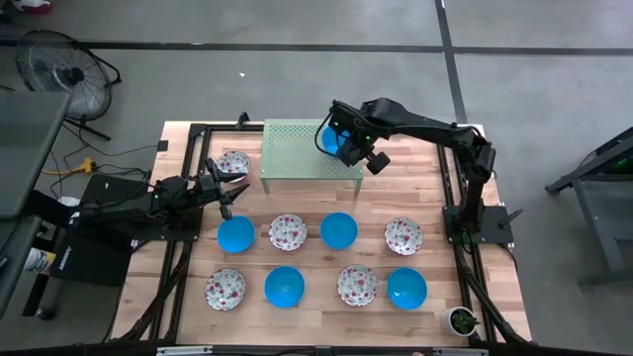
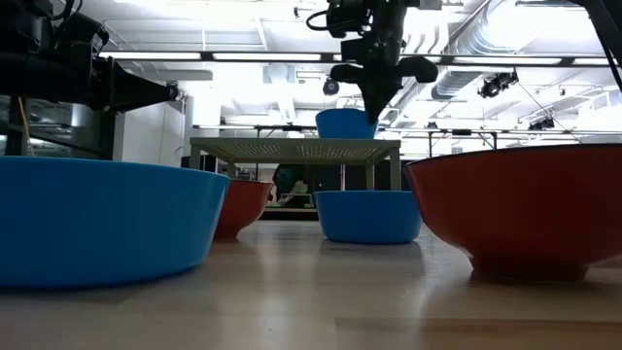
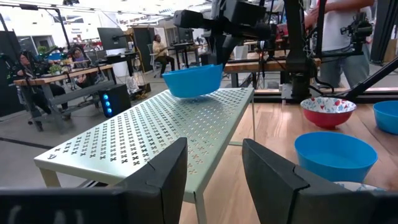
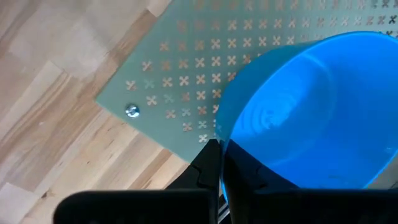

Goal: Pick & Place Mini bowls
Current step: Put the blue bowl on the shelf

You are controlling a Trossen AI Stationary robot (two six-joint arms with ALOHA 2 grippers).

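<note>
The wooden table [image 1: 326,297] carries a pale green perforated rack [image 1: 297,148] at its 12 o'clock side, and mini bowls laid out in two rows toward 6 o'clock.

The right arm [image 1: 435,129] reaches from the 3 o'clock side over the rack's 3 o'clock end. Its right gripper [image 1: 341,138] is pinched on the rim of a blue bowl [image 4: 311,118], which sits tilted at or just above the rack top; whether it touches cannot be told.

The left arm [image 1: 148,203] is held raised at 9 o'clock, and its left gripper [image 1: 226,193] has its fingers [image 3: 165,177] spread apart around nothing, just beside a floral bowl [image 1: 233,164] at the rack's 9 o'clock end.

On the table, the nearer row runs blue [image 1: 235,233], floral [image 1: 287,232], blue [image 1: 338,229], floral [image 1: 403,234]. The row at 6 o'clock runs floral [image 1: 226,289], blue [image 1: 284,286], floral [image 1: 357,285], blue [image 1: 406,287].

People [image 3: 342,31] stand in the room beyond the table.
</note>
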